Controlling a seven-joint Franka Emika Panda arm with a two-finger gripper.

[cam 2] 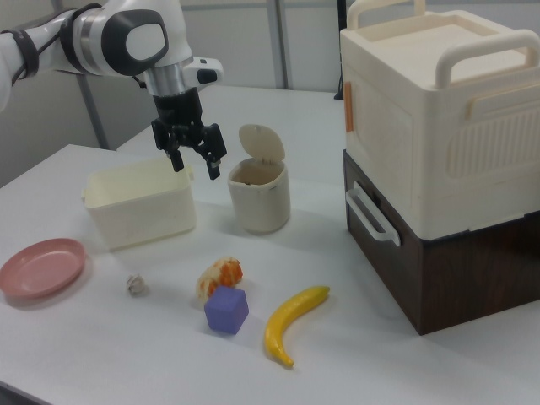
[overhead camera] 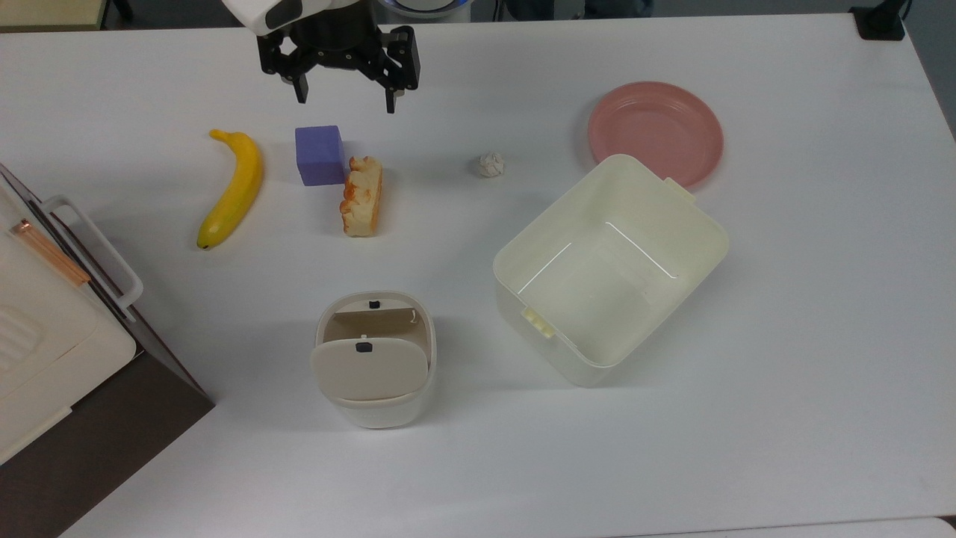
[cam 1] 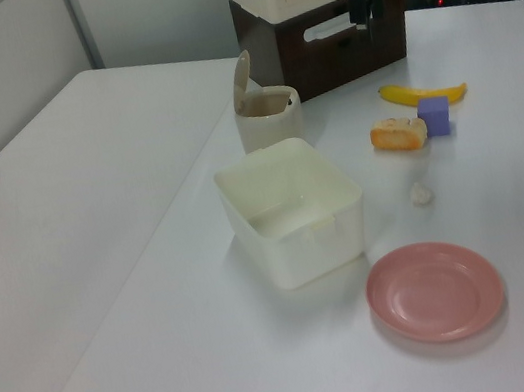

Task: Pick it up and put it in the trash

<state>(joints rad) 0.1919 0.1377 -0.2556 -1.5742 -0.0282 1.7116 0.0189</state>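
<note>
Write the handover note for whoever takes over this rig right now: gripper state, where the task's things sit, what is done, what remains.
Gripper: open, empty, raised above the table near the purple block.
Paper ball: lying free on the table, between the bread piece and the pink plate, untouched.
Trash bin: upright, flap lid tipped open.
Done: nothing yet.
Left: move over the ball, grasp it, carry it to the bin, drop it in.

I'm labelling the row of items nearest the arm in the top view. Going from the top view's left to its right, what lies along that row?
Banana → purple block → bread piece → crumpled paper ball → pink plate.
</note>
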